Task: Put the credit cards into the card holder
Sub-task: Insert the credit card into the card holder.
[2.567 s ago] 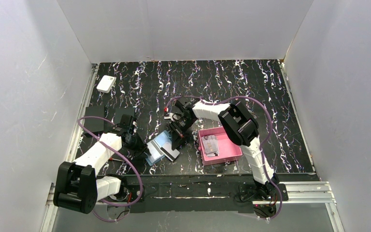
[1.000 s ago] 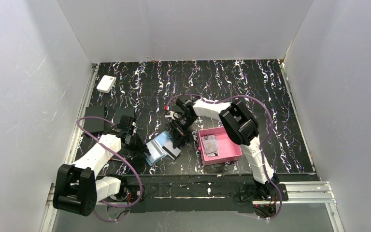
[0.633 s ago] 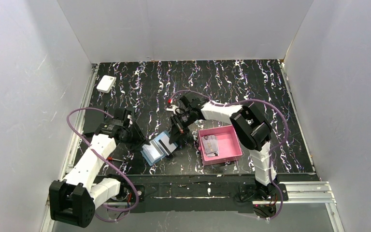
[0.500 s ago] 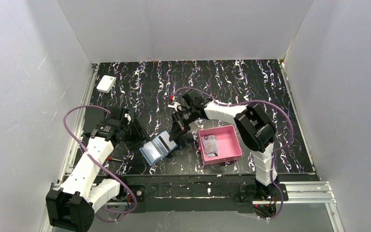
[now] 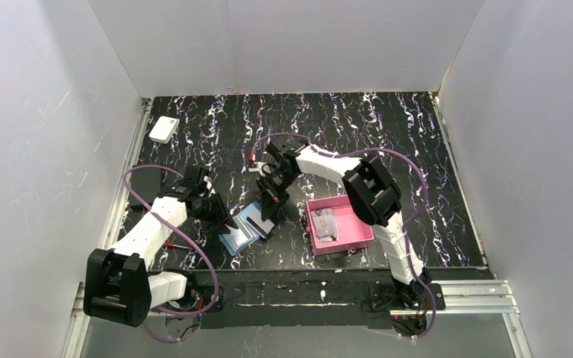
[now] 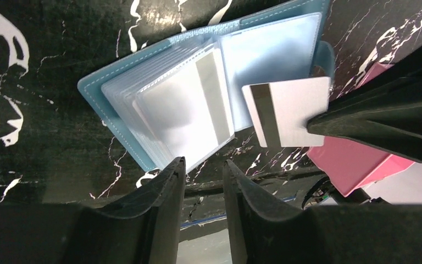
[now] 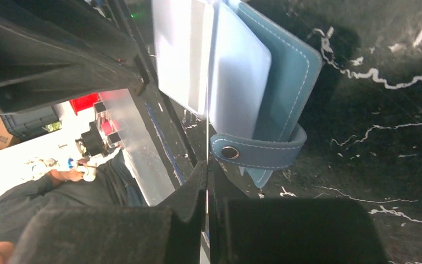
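Down-tilted right fingers [image 7: 181, 220] pinch a credit card [image 6: 294, 110] at the card holder [image 6: 198, 93]; left fingers [image 6: 159, 203] gape.

We see the teal-blue folding card holder [image 5: 239, 231] lying open on the black marbled bench [image 5: 388, 142] between the left claw [image 5: 222, 216] and the right claw [image 5: 268, 209], which apparently pinches a pale card [image 5: 260, 224].

Bright, even light from above; faint shadows on the table [image 5: 388, 142]. In the left wrist view the left end effector [image 6: 203, 161] is dark and blurred, while the card holder [image 6: 198, 93] and credit card [image 6: 291, 110] glare pale.
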Robot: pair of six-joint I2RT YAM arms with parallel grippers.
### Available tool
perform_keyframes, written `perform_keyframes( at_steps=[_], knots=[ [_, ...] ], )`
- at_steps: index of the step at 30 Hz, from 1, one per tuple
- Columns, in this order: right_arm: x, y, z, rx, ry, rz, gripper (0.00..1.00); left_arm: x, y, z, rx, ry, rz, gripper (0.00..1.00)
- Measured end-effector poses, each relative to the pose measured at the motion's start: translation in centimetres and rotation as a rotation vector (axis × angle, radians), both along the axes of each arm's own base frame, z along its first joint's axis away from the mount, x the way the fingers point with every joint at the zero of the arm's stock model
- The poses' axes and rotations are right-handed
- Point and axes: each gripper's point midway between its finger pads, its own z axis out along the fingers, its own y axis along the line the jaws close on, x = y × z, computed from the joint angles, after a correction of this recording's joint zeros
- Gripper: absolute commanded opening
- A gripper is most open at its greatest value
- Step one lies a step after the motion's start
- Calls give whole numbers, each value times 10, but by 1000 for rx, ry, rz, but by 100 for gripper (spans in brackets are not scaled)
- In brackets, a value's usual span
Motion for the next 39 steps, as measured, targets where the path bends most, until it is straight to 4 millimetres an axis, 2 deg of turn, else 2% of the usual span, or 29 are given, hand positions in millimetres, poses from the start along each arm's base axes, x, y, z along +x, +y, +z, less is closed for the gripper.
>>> perform_keyframes(
  at_steps=[6,11,16,27,39],
  knots=[
    [-9,-11,-17,-66,47,20,1,8,-3,-6,-9,-18,-27,27],
    [-12,-15,-17,-74,52,36,1,8,-2,-15,2,7,-31,18],
    [-13,-14,-16,-65,57,41,1,1,8,-28,65,67,-14,10],
    [-25,-9,-12,-48,72,70,1,-2,12,-31,89,97,15,10],
    [-21,-9,-11,-64,45,59,1,-2,12,-31,90,97,15,10]
  ],
)
